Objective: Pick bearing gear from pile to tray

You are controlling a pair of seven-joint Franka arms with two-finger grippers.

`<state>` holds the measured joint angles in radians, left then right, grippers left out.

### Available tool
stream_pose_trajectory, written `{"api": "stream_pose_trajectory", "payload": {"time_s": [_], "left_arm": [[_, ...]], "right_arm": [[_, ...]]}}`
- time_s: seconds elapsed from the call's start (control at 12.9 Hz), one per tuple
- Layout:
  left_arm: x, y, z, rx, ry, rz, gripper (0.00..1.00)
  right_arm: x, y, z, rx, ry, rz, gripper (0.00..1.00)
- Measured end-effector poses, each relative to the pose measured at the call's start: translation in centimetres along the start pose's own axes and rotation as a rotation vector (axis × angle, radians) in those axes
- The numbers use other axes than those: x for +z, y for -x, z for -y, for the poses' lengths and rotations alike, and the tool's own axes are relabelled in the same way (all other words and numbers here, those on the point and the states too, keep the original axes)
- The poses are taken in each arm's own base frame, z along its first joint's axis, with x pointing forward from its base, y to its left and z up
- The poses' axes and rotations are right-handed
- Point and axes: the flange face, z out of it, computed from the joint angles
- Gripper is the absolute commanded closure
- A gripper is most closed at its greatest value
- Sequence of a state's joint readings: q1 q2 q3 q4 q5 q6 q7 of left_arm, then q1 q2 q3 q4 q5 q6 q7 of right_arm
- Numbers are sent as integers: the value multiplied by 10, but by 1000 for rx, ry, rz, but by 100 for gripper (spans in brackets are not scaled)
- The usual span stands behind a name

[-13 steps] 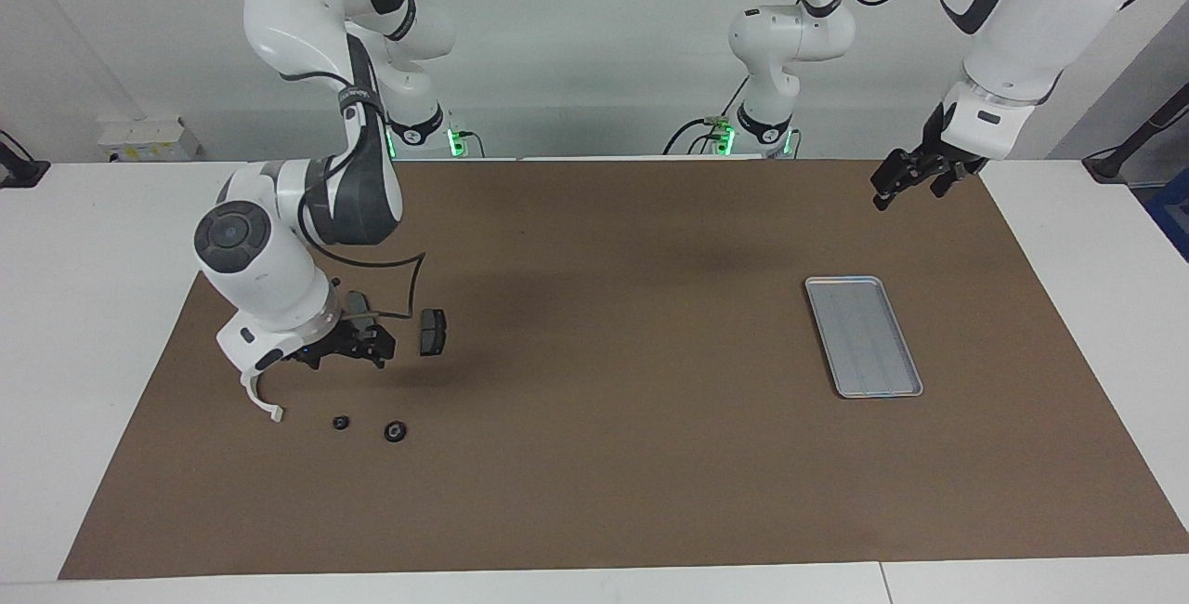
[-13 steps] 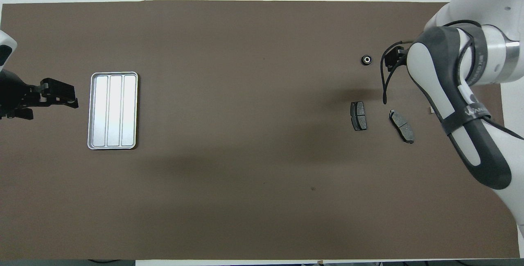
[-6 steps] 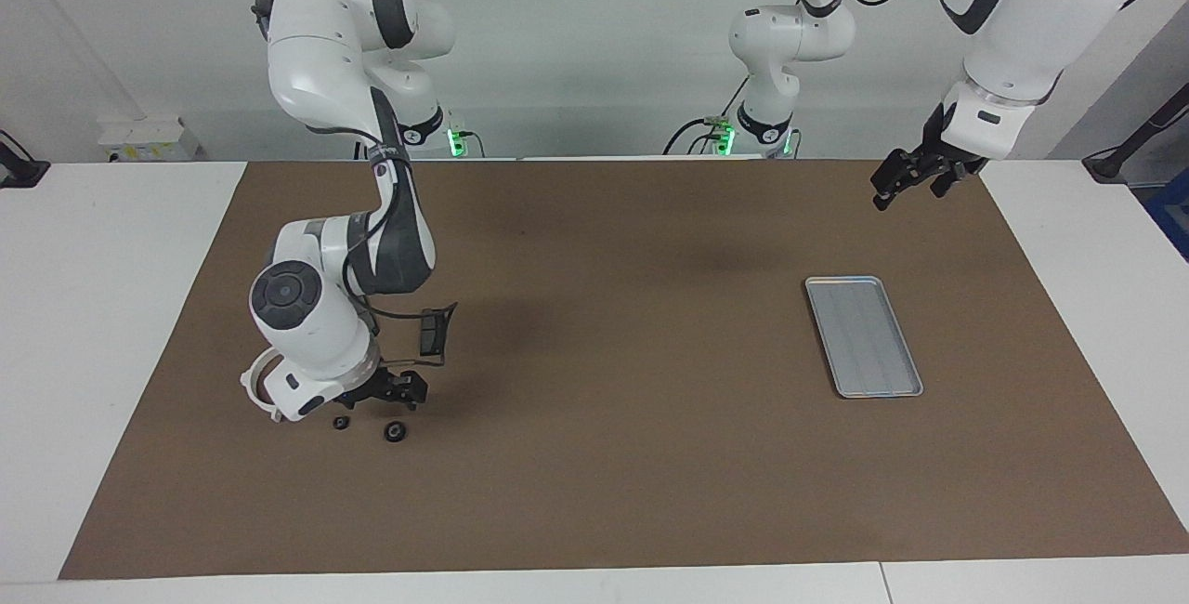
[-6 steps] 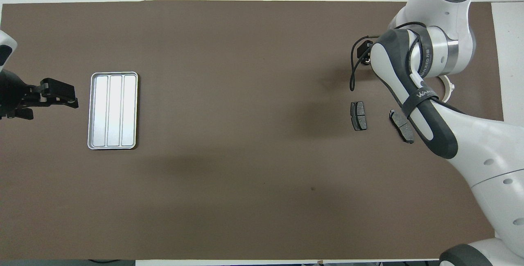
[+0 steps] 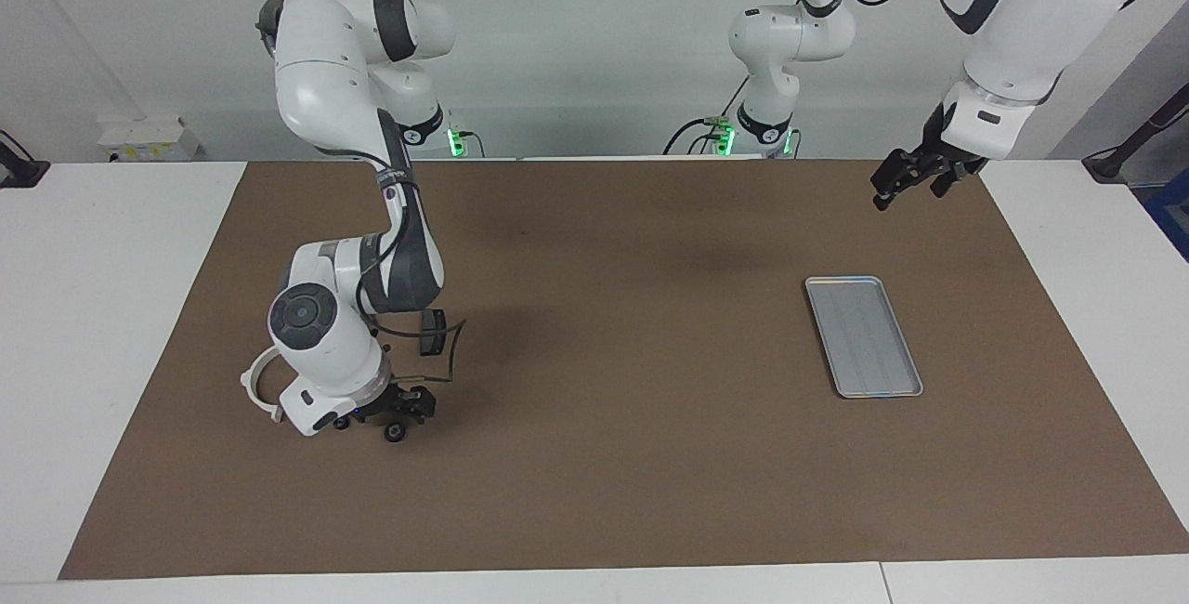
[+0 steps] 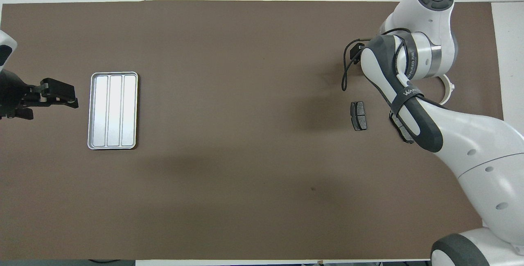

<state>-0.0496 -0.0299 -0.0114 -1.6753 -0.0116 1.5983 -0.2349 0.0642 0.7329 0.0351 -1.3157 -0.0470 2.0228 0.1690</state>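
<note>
A mat [image 5: 594, 455] covers most of the tabletop [image 5: 93, 307]. The tray [image 5: 864, 335] lies flat on the mat toward the left arm's end, well apart from everything else. The pile sits toward the right arm's end: one brake pad [image 6: 359, 115] lies nearest the middle of the mat, a second brake pad [image 6: 403, 131] is beside it, closer to that end and partly under the right arm, and the half-ring bracket [image 6: 448, 92] is farther from the robots than both. A gear [image 5: 395, 434] lies farther still from the robots, directly under the right claw [image 5: 401, 411]. The left claw [image 5: 894, 178] hangs high over the mat, no nearer the robots than the tray.
</note>
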Motion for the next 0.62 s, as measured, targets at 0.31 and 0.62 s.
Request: {"api": "stream_pose_trajectory", "payload": {"time_s": [0.31, 0.62], "left_arm": [[0, 0, 0, 0, 0, 0, 0], [0, 0, 0, 0, 0, 0, 0]], "right_arm": [[9, 0, 1, -8, 13, 6, 5], [15, -3, 1, -8, 11, -5, 12]]}}
